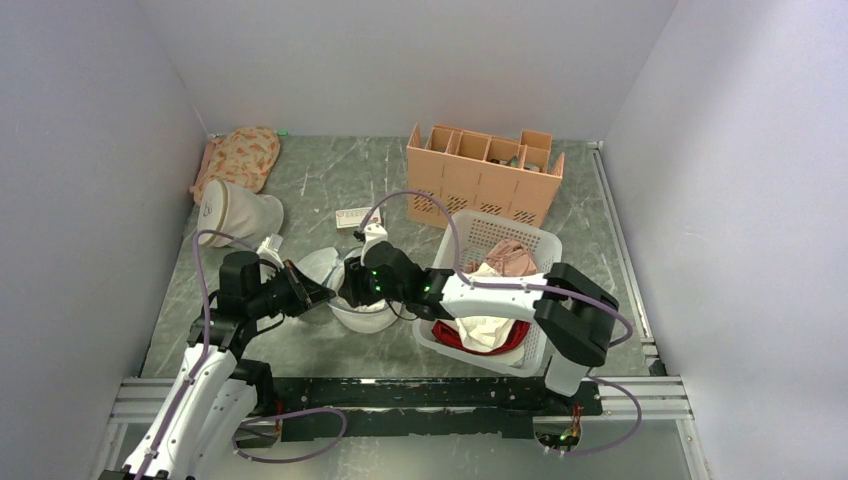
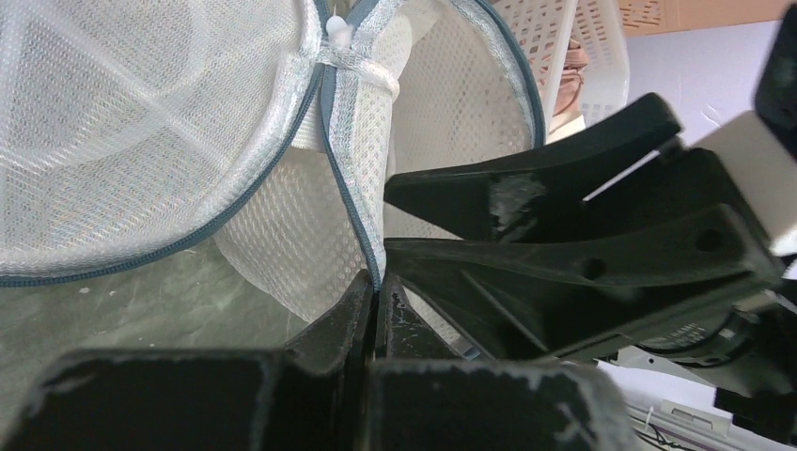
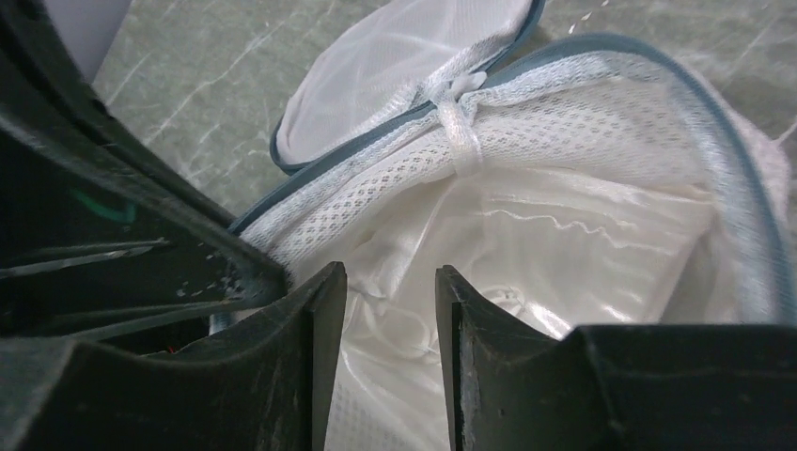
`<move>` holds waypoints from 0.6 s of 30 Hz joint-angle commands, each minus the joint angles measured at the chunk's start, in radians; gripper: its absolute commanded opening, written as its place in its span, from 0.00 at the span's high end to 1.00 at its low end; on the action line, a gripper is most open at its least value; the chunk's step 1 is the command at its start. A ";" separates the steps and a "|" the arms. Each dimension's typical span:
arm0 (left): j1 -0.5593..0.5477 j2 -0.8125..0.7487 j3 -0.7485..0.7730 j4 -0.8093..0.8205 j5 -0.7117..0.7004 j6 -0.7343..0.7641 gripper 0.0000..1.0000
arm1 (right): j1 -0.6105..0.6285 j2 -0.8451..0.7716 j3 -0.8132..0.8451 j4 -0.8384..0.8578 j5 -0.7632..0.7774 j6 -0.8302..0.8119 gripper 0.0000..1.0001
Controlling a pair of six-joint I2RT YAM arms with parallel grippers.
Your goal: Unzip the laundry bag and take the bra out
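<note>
On the grey table (image 1: pixel 330 180), left pincer (image 2: pixel 378 291) clamps the limp laundry bag (image 2: pixel 122 132) by its rim; right pincer (image 3: pixel 390 291) gapes over the bra (image 3: pixel 583 254), likely light and soft, so grip a cup edge.

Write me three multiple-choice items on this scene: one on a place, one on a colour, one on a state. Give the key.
1. Where does the bag lie relative to the basket?
A. left of it
B. inside it
C. behind it

2. The bag's zipper is
A. red
B. yellow
C. grey-blue

3. The left gripper is
A. wide open
B. shut on the bag's rim
C. holding a cup

Key:
1 A, the top view shows it beside the basket's left wall.
2 C, both wrist views show a grey-blue line round the rim.
3 B, its jaws meet on the zipper edge.
</note>
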 commanded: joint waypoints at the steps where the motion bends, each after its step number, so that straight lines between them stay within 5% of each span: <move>1: 0.006 -0.010 0.001 0.035 0.030 0.010 0.93 | -0.002 0.070 0.051 0.037 -0.041 0.021 0.60; 10: 0.006 -0.001 -0.008 0.048 0.044 0.009 0.93 | -0.007 0.139 0.024 0.122 -0.059 0.061 0.56; 18: 0.006 -0.002 -0.006 0.050 0.036 0.008 0.93 | -0.020 0.195 0.006 0.221 -0.108 0.101 0.65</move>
